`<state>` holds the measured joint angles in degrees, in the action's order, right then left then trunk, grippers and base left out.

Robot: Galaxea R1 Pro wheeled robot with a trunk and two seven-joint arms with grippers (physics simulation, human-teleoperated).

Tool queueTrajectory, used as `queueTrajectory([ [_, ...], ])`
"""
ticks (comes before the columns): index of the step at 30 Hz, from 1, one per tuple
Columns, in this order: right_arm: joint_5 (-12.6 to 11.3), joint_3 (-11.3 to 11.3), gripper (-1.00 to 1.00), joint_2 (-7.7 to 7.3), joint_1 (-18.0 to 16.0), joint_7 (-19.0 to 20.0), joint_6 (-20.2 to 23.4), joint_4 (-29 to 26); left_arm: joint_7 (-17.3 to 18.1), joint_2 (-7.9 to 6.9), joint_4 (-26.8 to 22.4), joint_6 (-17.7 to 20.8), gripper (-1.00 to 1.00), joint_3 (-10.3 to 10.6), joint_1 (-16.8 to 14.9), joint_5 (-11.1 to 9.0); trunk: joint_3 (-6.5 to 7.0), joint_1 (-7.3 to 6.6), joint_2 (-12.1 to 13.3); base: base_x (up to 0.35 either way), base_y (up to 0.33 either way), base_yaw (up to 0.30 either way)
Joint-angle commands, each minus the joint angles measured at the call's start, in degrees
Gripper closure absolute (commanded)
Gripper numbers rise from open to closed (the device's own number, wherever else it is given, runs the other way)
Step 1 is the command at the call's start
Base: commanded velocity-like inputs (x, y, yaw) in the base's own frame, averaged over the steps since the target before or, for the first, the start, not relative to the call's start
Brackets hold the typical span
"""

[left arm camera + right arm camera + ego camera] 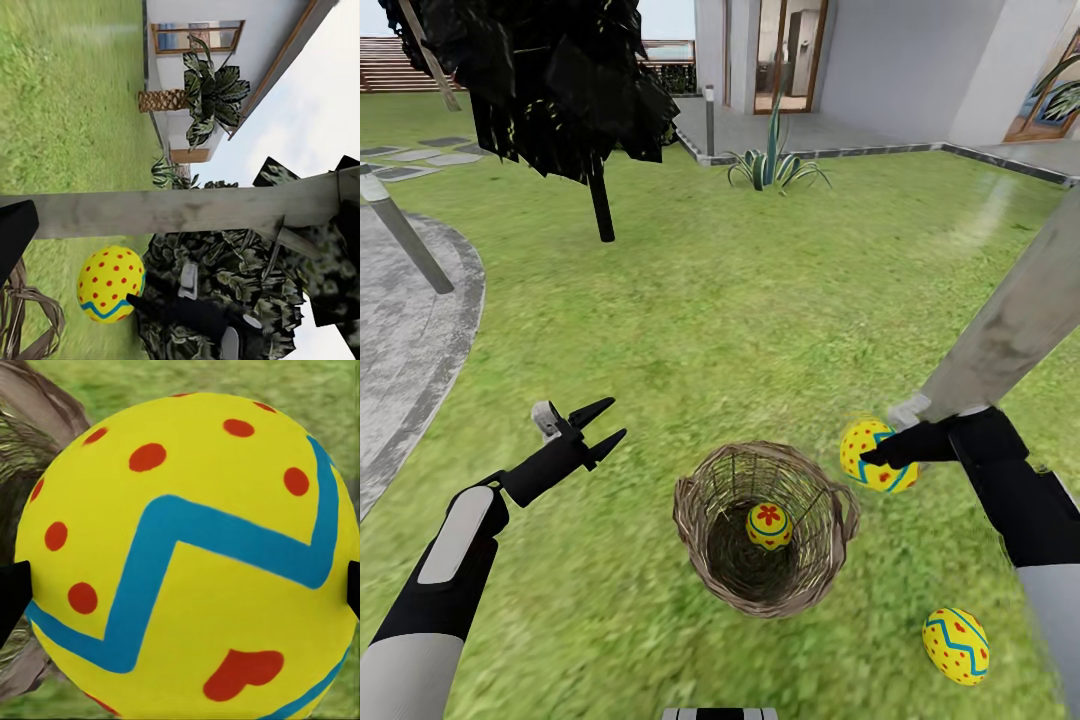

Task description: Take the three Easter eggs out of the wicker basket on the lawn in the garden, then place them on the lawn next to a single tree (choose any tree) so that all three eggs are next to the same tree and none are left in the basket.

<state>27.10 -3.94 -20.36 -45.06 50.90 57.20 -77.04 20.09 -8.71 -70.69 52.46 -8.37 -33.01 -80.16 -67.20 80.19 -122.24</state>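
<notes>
You've parked at the pale trunk [1015, 320] so eggs land beside it: one egg on the grass [956, 645] already lies near its foot, one egg in the wicker basket [768, 524] waits. Your right gripper [880, 455] clamps the dotted egg [872, 452], arm low by the trunk. Your left gripper [598, 428] hovers with fingers spread, empty

A yellow Easter egg [187, 555] sits very close to the camera, marked with red dots, a red heart-like shape and a blue zigzag band. The right tool [184, 592] has one dark fingertip [13, 598] at each side of the egg. Brown wicker basket [34, 412] weave shows behind it, with green lawn [247, 379] beyond.
</notes>
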Motion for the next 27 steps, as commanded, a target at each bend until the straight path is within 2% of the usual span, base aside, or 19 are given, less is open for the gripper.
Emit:
queueTrajectory([
  [1, 0.4, 0.0, 1.0, -0.63, 0.2, 0.5, 0.2, 0.2, 0.3, 0.01, 0.1, 0.3, -1.0, -0.1, 0.0, 0.2, -0.04, -0.01, 0.0, 0.0, 0.0, 0.0],
  [4, 0.4, 0.1, 1.0, -1.56, 1.8, 0.5, 0.2, 1.2, 0.3, 0.01, 0.0, 0.3, -1.0, -0.1, 0.0, 0.2, -0.04, -0.01, 0.0, 0.0, 0.0, 0.0],
  [9, 0.5, 0.2, 1.0, -2.74, 2.3, 0.5, -0.1, 5.0, 0.3, 0.01, 0.0, 0.3, -1.0, -0.1, 0.0, 0.2, -0.04, -0.01, 0.0, 0.0, 0.0, 0.0],
  [14, 0.6, 0.3, 1.0, -6.08, 2.3, 0.4, -0.5, 10.0, 0.3, 0.01, 0.0, 0.3, -1.0, -0.2, 0.0, 0.2, -0.04, -0.01, 0.0, 0.0, 0.0, 0.0],
  [16, 0.7, 0.3, 1.0, -6.98, 2.3, 0.3, -0.6, 12.1, 0.3, 0.01, 0.0, 0.3, -1.0, -0.2, 0.0, 0.2, -0.04, -0.01, 0.0, 0.0, 0.0, 0.0],
  [20, 0.9, 0.6, 1.0, -7.7, 2.3, -0.2, -1.1, 16.9, 0.3, 0.01, 0.0, 0.3, -1.0, -0.2, 0.0, 0.2, -0.04, -0.01, 0.0, 0.0, 0.0, 0.0],
  [24, 0.9, 0.7, 1.0, -8.96, 2.4, -0.5, -4.1, 22.0, 0.3, 0.01, 0.0, 0.3, -1.0, -0.1, 0.0, 0.2, -0.04, -0.01, 0.0, 0.0, 0.0, 0.0],
  [27, 0.9, 0.7, 1.0, -9.35, 2.4, -0.6, -9.4, 25.9, 0.3, 0.04, 0.0, 0.3, -1.0, -0.1, 0.0, 0.2, -0.04, -0.01, 0.0, 0.0, 0.0, 0.0],
])
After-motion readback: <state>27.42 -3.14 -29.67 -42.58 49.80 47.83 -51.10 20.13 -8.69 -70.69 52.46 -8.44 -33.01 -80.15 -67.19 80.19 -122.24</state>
